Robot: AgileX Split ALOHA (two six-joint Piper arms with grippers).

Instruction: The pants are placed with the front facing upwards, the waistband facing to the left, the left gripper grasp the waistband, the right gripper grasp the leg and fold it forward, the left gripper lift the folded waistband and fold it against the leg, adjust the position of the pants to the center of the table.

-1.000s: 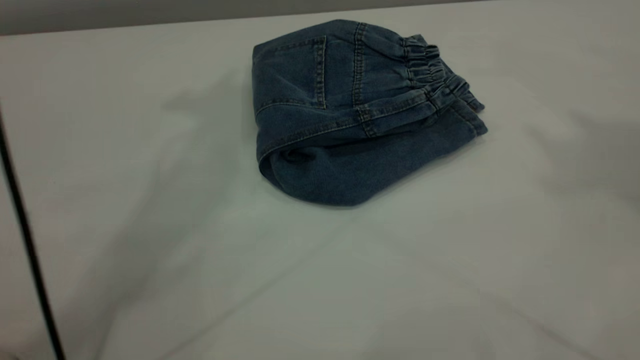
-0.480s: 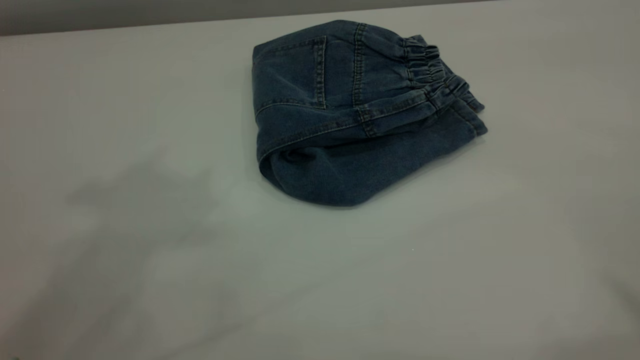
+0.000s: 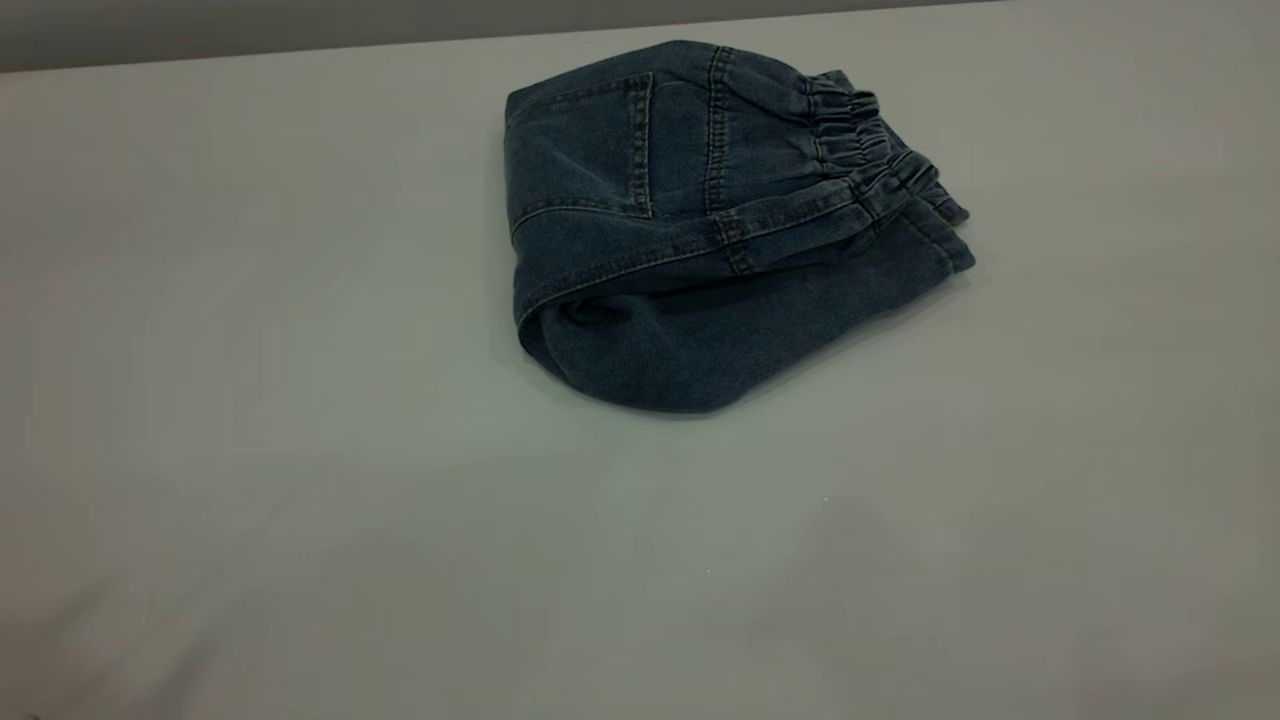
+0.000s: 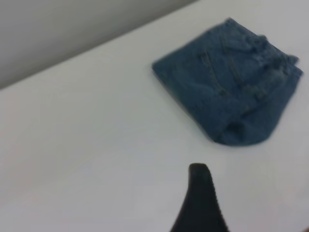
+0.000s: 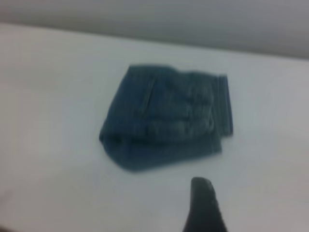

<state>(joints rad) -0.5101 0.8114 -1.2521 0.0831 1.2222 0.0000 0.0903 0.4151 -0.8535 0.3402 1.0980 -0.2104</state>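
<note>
Now one pair of pants lies folded toward the far side of the table, waistband on top at the exterior view's right. Two grippers, left gripper and right gripper, hang well apart from it; jaw state cannot be told.

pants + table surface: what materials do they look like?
The pants: blue denim, by the woven, faded surface and tan contrast stitching; the gathered waistband suggests elastic inside. The table: smooth matte white, faintly creased, so possibly a fabric or sheet cover rather than a bare hard top; the exact material cannot be told.
</note>
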